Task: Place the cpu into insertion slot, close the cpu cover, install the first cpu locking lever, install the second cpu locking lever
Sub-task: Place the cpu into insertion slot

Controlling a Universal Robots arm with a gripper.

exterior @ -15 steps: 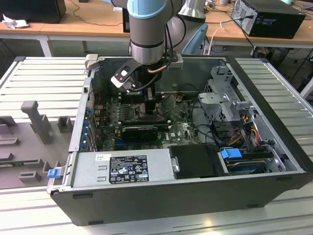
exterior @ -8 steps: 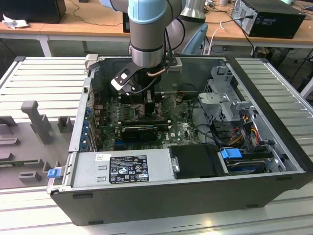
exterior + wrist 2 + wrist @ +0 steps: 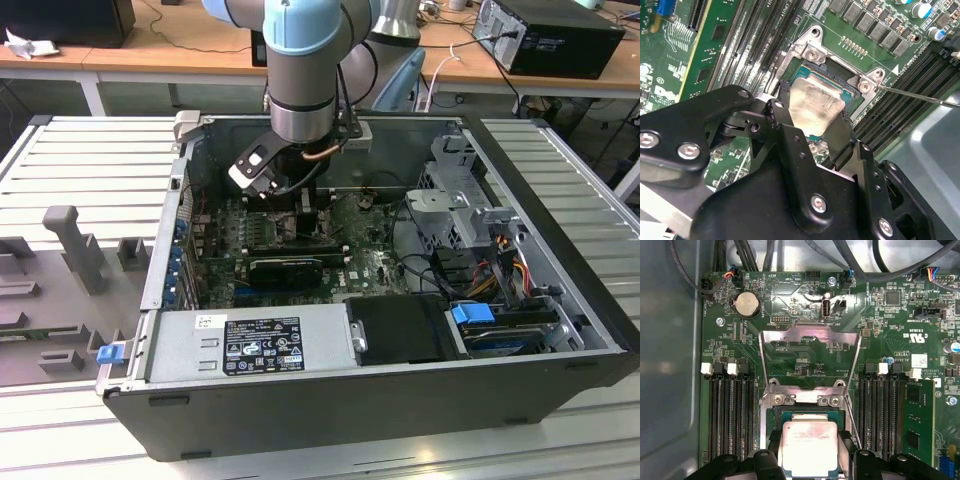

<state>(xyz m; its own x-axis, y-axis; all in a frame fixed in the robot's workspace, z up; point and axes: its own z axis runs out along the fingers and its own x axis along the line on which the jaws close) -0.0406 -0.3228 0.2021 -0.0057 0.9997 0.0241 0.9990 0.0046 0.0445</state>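
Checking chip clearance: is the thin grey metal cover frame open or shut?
Open: the thin grey metal cover frame is swung back, leaving the pale silver square chip uncovered.

Silver-topped square cpu [image 3: 807, 447] over black-framed insertion slot [image 3: 836, 62], grey cpu cover [image 3: 810, 333] frame swung open

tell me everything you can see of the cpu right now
The cpu is a small flat square chip with a pale silver-beige metal top over a green rim. It sits over the insertion slot, gripped on two opposite sides by the tool, with the cpu cover open beyond it. Whether it is fully seated is unclear.
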